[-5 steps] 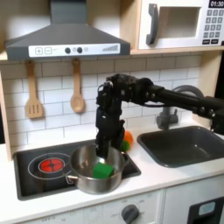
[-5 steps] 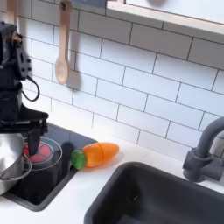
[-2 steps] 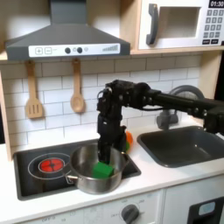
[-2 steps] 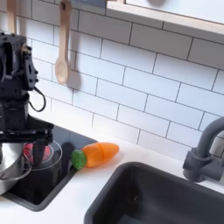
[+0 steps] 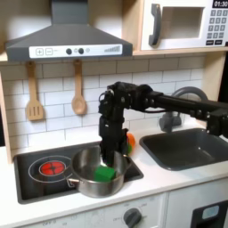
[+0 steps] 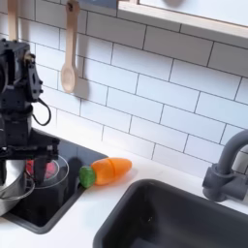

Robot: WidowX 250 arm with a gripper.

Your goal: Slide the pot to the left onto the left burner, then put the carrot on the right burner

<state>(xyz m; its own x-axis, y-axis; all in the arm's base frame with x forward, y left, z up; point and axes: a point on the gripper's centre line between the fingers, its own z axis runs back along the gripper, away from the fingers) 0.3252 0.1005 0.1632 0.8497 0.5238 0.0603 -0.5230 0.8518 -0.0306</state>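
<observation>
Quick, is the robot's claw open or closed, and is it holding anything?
Gripper: down at the pot's far rim; open, not gripping the rim.

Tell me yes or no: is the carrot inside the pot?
No, the stubby orange carrot lies on the counter beside the black cooktop.

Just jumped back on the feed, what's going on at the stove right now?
The arm's tool is down at the far rim of the pot, which sits in front of the right burner with a chunky green block inside. The tool is open, not gripping the rim. The left burner is bare, so the pot has not been slid over yet. The carrot lies on the counter between the cooktop and the sink, untouched.
</observation>
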